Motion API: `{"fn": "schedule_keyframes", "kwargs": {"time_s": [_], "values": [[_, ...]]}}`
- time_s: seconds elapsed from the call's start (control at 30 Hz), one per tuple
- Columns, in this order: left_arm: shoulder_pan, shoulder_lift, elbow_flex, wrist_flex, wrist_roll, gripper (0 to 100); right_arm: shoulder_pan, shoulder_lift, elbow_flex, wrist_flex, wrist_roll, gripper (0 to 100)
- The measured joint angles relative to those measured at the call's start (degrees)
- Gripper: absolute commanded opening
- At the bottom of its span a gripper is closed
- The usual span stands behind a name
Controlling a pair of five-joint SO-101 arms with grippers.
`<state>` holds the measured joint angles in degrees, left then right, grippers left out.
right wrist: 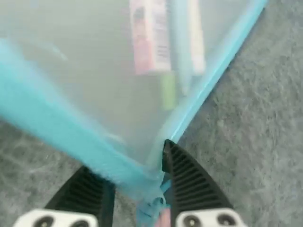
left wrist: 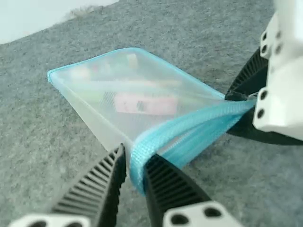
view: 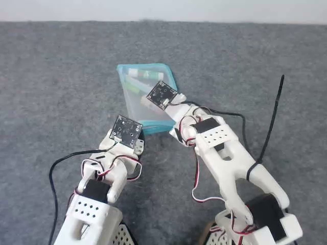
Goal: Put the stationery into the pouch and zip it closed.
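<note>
Jaws on both arms are pinched shut on the pouch [view: 144,97], which lies on the grey mat [view: 61,76] in the high view. Left wrist: left gripper [left wrist: 136,160] bites one end of the zipper tape [left wrist: 194,126]. Right wrist: right gripper [right wrist: 141,177] nips the other corner. Looks light, floppy and slick, so I'd grab the tape, not the film.

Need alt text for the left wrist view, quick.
The left claw pinches the blue zipper edge of a see-through pouch on grey carpet. Stationery shows blurred inside. The right claw holds the zipper's far end.
</note>
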<state>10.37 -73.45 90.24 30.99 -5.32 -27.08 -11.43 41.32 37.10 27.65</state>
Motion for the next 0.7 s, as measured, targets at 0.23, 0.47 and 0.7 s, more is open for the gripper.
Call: {"fn": "schedule_keyframes", "kwargs": {"time_s": [0.23,0.47,0.7], "values": [[0.0,0.0,-1.1,0.0,0.0,8,-2.1,-12.7,0.0,12.4,-0.4,0.7],[-3.4,-0.1,-2.6,0.0,0.0,10,-6.9,-31.1,0.3,23.4,-0.4,0.7],[-3.4,-0.1,-2.0,0.0,0.0,1,-8.3,-31.6,4.3,23.4,-0.4,5.1]]}}
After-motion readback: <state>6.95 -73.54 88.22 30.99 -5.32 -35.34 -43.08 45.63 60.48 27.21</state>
